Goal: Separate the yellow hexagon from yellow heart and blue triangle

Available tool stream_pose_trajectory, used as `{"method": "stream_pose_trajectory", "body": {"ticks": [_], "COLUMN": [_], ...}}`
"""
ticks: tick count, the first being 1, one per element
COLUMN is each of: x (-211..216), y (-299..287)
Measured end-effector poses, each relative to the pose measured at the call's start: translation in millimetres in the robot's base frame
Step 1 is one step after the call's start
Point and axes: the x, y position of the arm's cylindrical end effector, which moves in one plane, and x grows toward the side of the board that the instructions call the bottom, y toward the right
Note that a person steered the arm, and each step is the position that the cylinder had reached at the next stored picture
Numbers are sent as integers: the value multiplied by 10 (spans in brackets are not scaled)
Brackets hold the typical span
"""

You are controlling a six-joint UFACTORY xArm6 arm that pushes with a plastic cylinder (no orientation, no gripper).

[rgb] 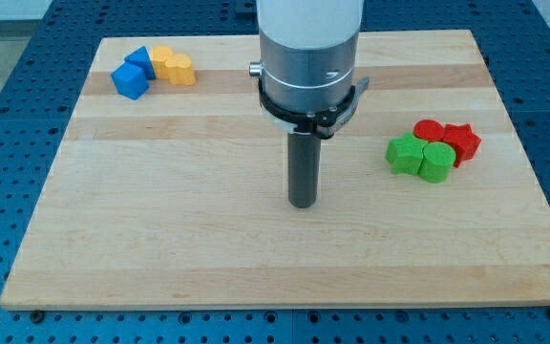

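Observation:
At the view's top left a tight cluster sits on the wooden board (160, 239). It holds a blue triangle (141, 59), a blue block (130, 80), a yellow hexagon (162, 60) and a yellow heart (179, 70). The yellow blocks touch each other, and the hexagon touches the blue triangle. My tip (302, 203) rests near the board's middle, far to the right of and below this cluster, touching no block.
At the view's right a second cluster holds a green block (406, 154), a green cylinder-like block (435, 162), a red block (430, 131) and a red star (461, 141). A blue perforated table (8, 57) surrounds the board.

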Motion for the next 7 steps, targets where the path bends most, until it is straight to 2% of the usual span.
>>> {"method": "stream_pose_trajectory", "body": {"ticks": [2, 3, 4, 7], "x": [-172, -612, -628, -1340], "y": [-597, -1617, -1772, -2622]}}
